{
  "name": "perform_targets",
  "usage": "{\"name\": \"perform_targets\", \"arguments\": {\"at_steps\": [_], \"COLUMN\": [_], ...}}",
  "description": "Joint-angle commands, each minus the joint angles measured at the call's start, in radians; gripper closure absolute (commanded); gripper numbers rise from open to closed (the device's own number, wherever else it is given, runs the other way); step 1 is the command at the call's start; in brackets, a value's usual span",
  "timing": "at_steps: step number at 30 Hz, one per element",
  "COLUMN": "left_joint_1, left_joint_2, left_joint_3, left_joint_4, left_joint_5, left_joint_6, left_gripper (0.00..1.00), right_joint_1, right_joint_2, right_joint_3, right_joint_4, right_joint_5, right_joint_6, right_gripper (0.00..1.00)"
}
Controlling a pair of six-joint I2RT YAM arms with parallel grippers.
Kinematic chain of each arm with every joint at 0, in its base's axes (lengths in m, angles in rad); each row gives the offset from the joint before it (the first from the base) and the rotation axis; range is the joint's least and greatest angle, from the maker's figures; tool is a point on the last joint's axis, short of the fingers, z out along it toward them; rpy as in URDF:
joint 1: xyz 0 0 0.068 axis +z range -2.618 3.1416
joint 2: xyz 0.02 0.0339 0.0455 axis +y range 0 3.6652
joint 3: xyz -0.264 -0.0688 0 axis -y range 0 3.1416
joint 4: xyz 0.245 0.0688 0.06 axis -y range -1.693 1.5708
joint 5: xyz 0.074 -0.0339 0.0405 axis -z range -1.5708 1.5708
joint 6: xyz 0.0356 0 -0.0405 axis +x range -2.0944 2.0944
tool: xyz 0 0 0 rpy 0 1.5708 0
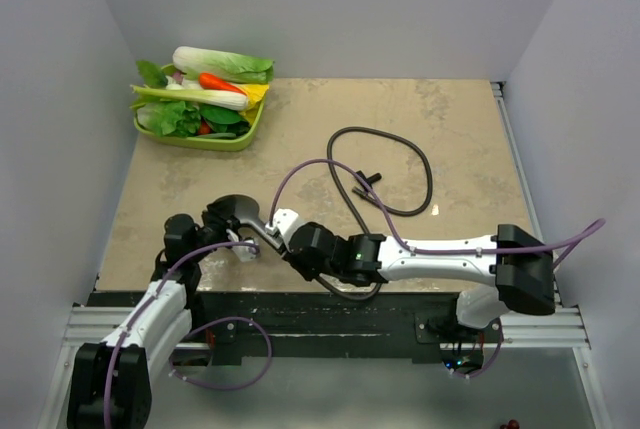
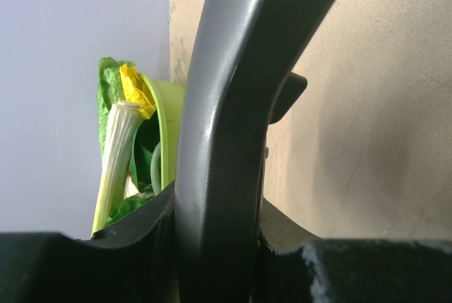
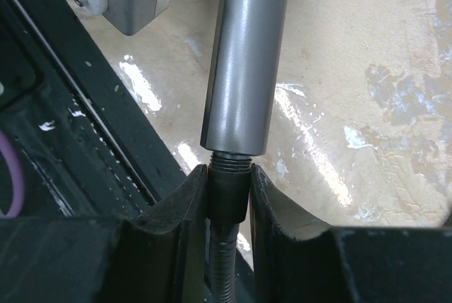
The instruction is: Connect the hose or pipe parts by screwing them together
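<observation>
Tabletop point(image 1: 450, 129), vegetable tray point(image 1: 200, 142) behind; left gripper point(image 2: 219, 208) clamping shower head point(image 2: 233, 70), right gripper point(image 3: 227, 174) seemingly pinching hose nut point(image 3: 227, 200).

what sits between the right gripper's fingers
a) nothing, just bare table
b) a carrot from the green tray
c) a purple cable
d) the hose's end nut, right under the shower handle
D: in the right wrist view the right gripper pinches the dark hose end nut from both sides, just below the grey shower handle.
</observation>
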Motion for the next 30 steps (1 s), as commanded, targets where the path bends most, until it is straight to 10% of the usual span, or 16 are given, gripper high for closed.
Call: {"name": "perform_targets", "arguments": {"at_steps": [1, 18, 24, 28, 30], "left_joint_1": [-0.003, -0.003, -0.003, -0.001, -0.003], "left_joint_2": [-0.027, -0.036, -0.036, -0.033, -0.034], "left_joint_3": [0.033, 0.041, 0.041, 0.041, 0.041], "left_joint_4": [0.102, 0.111, 0.122, 0.134, 0.137], "left_joint_5": [0.057, 0.075, 0.081, 0.08, 0.078], "left_joint_6": [-0.028, -0.036, -0.037, -0.044, -0.047], "left_gripper": [1.0, 1.0, 1.0, 1.0, 1.0], "right_joint_1": [-0.03, -0.346, -0.385, -0.411, -0.414], "right_joint_2": [-0.056, -0.041, 0.11, 0.344, 0.401], "right_joint_3": [-0.03, -0.281, -0.427, -0.487, -0.454], "right_joint_4": [0.151, 0.748, 1.336, 2.038, 2.04], "right_joint_5": [-0.219, -0.976, -1.082, -1.076, -1.086], "right_joint_6": [0.061, 0.496, 0.868, 1.232, 1.277], "right_gripper": [1.0, 1.0, 1.0, 1.0, 1.0]}}
